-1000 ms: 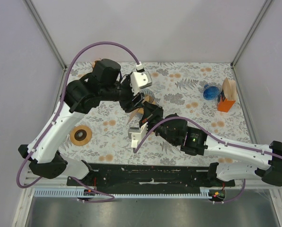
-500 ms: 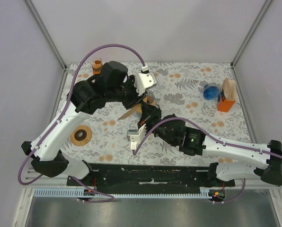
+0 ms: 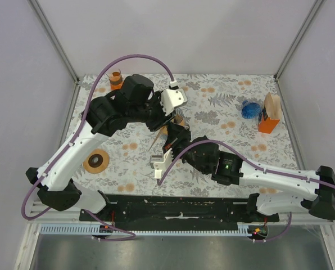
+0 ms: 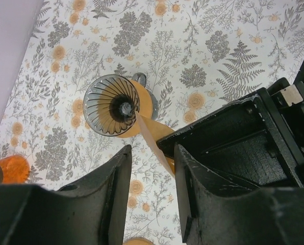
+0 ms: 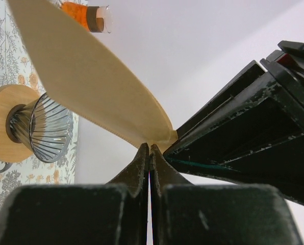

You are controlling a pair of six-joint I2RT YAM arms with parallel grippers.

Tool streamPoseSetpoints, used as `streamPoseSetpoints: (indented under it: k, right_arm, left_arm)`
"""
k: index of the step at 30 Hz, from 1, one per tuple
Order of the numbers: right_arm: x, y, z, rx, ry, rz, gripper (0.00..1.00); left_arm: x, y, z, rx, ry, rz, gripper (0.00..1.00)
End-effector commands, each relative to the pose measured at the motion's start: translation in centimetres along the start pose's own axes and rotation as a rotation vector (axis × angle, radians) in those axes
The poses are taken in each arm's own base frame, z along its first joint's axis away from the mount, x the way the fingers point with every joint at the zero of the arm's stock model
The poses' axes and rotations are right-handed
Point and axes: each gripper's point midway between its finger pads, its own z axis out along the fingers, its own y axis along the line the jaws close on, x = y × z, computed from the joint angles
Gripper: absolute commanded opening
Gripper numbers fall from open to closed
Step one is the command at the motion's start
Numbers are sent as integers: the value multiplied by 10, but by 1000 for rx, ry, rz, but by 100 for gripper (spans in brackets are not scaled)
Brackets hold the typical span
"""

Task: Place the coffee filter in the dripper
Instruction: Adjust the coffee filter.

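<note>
My right gripper (image 5: 149, 149) is clenched on the coffee filter (image 5: 85, 76). Its two tips press together on the narrow lower corner of the folded tan paper, which fans up and away from the pinch. From above, the filter (image 3: 158, 139) hangs tilted in the air over the middle of the table (image 3: 223, 98), with my right gripper (image 3: 171, 142) coming at it from the near right and my left gripper (image 3: 165, 120) reaching in from the far left. My left gripper (image 4: 153, 151) is released: its jaws stand apart with the floral cloth showing between them. The filter (image 4: 154, 143), edge-on there as a thin slanted strip, runs down toward the inner face of one jaw; I cannot tell whether it touches. The dripper (image 4: 111, 104), a ribbed glass cone in a wooden collar (image 4: 144, 102), stands upright on the cloth just beyond the filter, on its far side. The filter is outside the cone; its upper end crosses the cone's rim in my left wrist view, and I cannot tell if paper and glass meet. From my right wrist the dripper (image 5: 45, 127) shows below the paper. An orange glass (image 3: 116, 79) stands at the far left, a brown ring (image 3: 96, 161) lies at the near left, and a blue object (image 3: 249, 109) sits just beside an orange box (image 3: 268, 121) at the far right.
</note>
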Motion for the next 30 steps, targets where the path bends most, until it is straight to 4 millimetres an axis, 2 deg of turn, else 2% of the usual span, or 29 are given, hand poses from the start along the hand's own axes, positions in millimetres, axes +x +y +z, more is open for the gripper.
streamPoseSetpoints:
  k: [1, 4, 12, 14, 17, 26, 27, 28, 30]
  right_arm:
    - [-2, -36, -3, 93, 3, -20, 0]
    - [-2, -37, -2, 93, 4, -27, 0]
    - [1, -39, -4, 104, 22, -18, 0]
    - [2, -40, -5, 109, 27, -11, 0]
    - [3, -43, -7, 118, 24, 5, 0]
    - [-1, -43, -5, 123, 1, 52, 0]
    - [-2, -48, -6, 140, -7, 82, 3]
    - [-3, -53, -5, 163, -15, 114, 12]
    - [-3, -66, -8, 215, -39, 214, 33]
  left_arm:
    - [5, -3, -3, 0, 12, 58, 48]
    - [11, -3, 1, -11, 41, 83, 50]
    - [15, -7, -2, 4, 61, 108, 35]
    - [16, -11, -3, 26, 60, 108, 26]
    - [16, -13, -3, 41, 63, 105, 2]
    - [3, 0, -9, -33, 27, 68, 2]
    - [1, 0, -9, -34, 20, 63, 2]
    - [2, 0, -8, -36, 23, 58, 2]
    - [-1, 5, -10, -62, 12, 35, 2]
